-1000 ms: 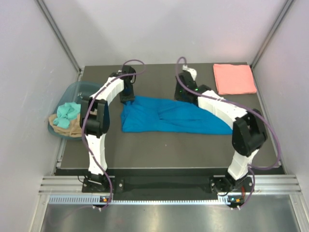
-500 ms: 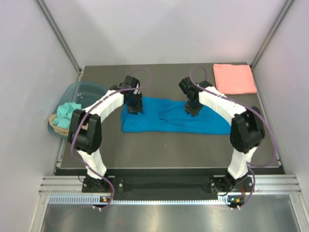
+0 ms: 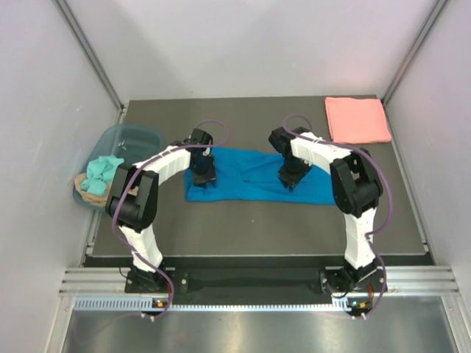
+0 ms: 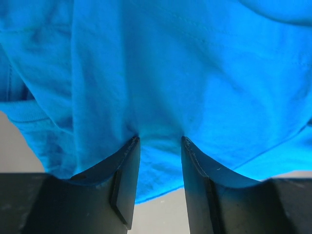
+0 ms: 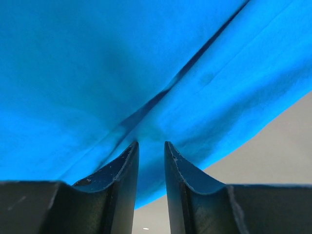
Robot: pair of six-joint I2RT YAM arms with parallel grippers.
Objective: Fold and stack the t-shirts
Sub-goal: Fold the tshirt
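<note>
The bright blue t-shirt (image 3: 246, 176) lies as a long, crumpled band across the middle of the table. My left gripper (image 3: 204, 176) points down onto its left part. In the left wrist view this gripper (image 4: 160, 139) is open, its tips resting on blue cloth (image 4: 170, 63) close to the hem. My right gripper (image 3: 287, 180) stands on the shirt's right half. In the right wrist view that gripper (image 5: 151, 144) is narrowly open, tips against blue cloth (image 5: 122, 63) where a dark crease runs in. The salmon pink t-shirt (image 3: 358, 120) lies folded at the back right corner.
A translucent blue-grey tub (image 3: 140, 136) holding teal and tan cloth hangs off the table's left edge. Bare dark table (image 3: 250, 228) shows in front of the blue shirt, and as a pale strip (image 5: 278, 146) below the hem. White walls close in on three sides.
Both grippers have come from the blue shirt's far edge toward me, onto the cloth. The left jaws have widened. The shirt's outline is nearly the same.
</note>
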